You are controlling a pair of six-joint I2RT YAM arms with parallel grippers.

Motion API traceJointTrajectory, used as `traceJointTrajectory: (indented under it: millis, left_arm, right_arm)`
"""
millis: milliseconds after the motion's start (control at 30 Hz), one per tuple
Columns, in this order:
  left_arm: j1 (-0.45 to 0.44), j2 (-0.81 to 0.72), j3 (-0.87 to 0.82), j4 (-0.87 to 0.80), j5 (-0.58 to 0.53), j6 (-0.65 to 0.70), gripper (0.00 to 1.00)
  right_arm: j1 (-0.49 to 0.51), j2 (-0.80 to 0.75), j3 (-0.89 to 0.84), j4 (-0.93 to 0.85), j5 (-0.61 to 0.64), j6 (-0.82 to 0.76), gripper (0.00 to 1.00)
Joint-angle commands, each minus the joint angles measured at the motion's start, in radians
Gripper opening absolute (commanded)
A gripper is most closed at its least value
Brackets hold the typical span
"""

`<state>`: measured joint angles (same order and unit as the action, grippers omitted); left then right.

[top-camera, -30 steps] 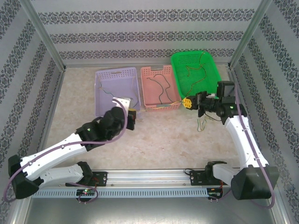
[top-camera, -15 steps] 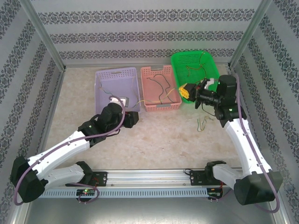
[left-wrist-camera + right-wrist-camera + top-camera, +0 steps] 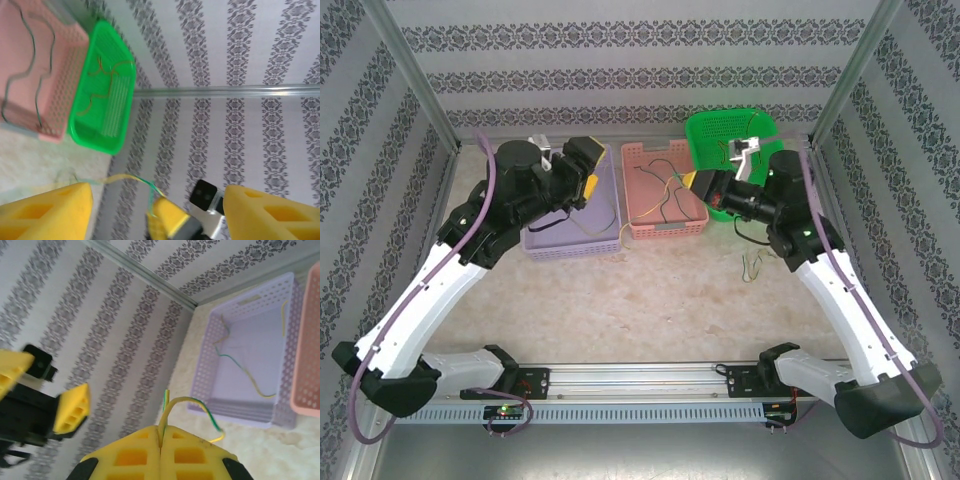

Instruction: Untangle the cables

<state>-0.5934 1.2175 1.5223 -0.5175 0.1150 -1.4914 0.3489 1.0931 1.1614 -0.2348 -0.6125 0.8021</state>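
Right wrist view: our right pincer clamps a yellow-green cable — left pincer apart. Next, we think, lay it in the lilac basket.

a robot test cell in a lab, not a home: wallpaper panels hang on bare aluminium posts, and a left arm and right arm are bolted to a metal rail at the counter's edge.
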Motion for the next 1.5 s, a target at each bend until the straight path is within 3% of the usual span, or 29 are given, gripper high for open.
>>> traceJointTrajectory:
  millis: [0, 133, 333, 533, 867, 1067, 1200, 1267, 1467]
  left_arm:
    - [0.009, 0.069, -0.035, -0.003, 0.134, -0.296, 0.69]
    - [-0.014, 0.146, -0.070, 0.109, 0.231, -0.433, 0.71]
    - [-0.027, 0.162, -0.154, 0.172, 0.205, -0.521, 0.72]
    - [-0.025, 0.175, -0.229, 0.262, 0.223, -0.560, 0.61]
    - [-0.026, 0.188, -0.277, 0.353, 0.287, -0.645, 0.69]
    - [-0.026, 0.193, -0.314, 0.387, 0.301, -0.658, 0.61]
    - [-0.014, 0.198, -0.340, 0.413, 0.281, -0.645, 0.43]
    - [0.006, 0.194, -0.336, 0.395, 0.277, -0.605, 0.29]
    - [0.097, 0.202, -0.216, 0.177, 0.322, -0.305, 0.00]
  right_arm:
    - [0.090, -0.004, -0.036, 0.067, 0.166, -0.307, 0.00]
    - [0.166, 0.028, -0.047, 0.089, 0.196, -0.402, 0.00]
    - [0.218, 0.031, -0.076, 0.099, 0.206, -0.434, 0.00]
    - [0.227, 0.029, -0.094, 0.080, 0.164, -0.436, 0.00]
    - [0.236, 0.029, -0.121, 0.069, 0.170, -0.474, 0.00]
    - [0.237, 0.047, -0.115, 0.097, 0.119, -0.452, 0.00]
    - [0.239, 0.051, -0.097, 0.067, 0.050, -0.446, 0.00]
    - [0.239, 0.048, -0.097, 0.035, 0.018, -0.448, 0.00]
    - [0.223, 0.064, -0.088, -0.094, -0.126, -0.448, 0.00]
